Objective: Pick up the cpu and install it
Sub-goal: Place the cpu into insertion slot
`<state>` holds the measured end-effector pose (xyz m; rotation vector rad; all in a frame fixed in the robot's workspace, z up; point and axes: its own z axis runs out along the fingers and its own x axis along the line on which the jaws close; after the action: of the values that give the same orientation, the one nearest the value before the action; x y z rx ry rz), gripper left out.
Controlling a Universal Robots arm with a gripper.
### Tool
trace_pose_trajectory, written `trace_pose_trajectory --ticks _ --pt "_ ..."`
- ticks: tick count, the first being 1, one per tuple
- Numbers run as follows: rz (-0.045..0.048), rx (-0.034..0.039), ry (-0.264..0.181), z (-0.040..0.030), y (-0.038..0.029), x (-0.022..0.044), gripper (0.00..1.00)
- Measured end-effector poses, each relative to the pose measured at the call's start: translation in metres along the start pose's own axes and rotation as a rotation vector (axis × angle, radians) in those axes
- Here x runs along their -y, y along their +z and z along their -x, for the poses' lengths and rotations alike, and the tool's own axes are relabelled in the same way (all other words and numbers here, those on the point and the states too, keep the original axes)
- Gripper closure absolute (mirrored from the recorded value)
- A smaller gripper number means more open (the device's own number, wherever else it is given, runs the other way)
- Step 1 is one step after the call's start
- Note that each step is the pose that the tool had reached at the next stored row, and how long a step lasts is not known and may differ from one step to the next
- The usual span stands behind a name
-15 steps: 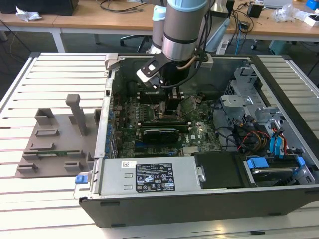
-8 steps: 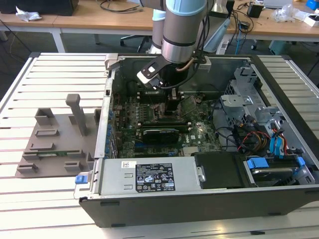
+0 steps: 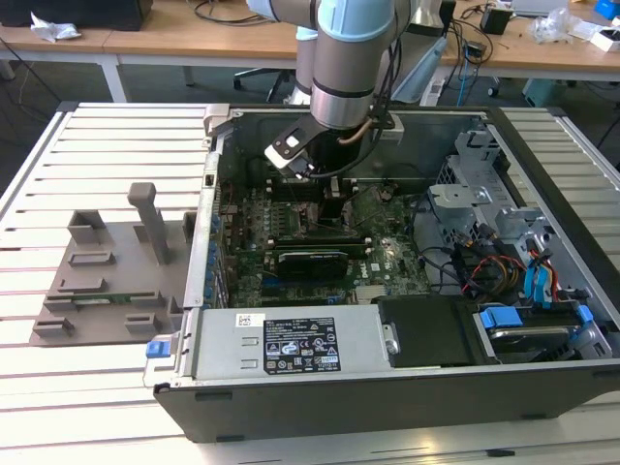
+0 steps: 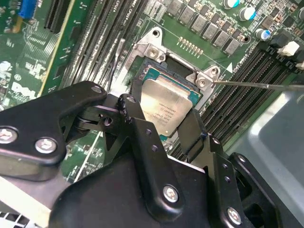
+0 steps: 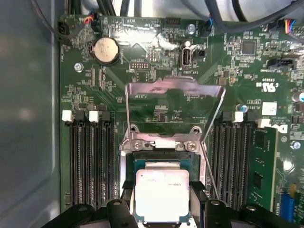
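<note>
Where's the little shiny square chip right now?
In both wrist views the cpu sits between the gripper's jaws at the open socket on the motherboard, flanked by memory slots.

claw (image 4: 160,118) grips the cpu (image 4: 166,104) over the socket (image 4: 153,49), perhaps touching it.

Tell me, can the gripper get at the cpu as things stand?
Likely yes. The gripper sits right at the cpu, the load plate stands swung up clear of it, and nothing covers its lid in both wrist views.
</note>
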<state>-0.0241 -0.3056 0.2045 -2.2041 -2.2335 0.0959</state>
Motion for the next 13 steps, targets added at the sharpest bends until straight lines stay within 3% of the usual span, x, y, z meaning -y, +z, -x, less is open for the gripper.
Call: trace_pose_trajectory --ticks 13 --pt "-0.0001 0.0038 0.005 0.0003 0.0043 -0.0022 0.45"
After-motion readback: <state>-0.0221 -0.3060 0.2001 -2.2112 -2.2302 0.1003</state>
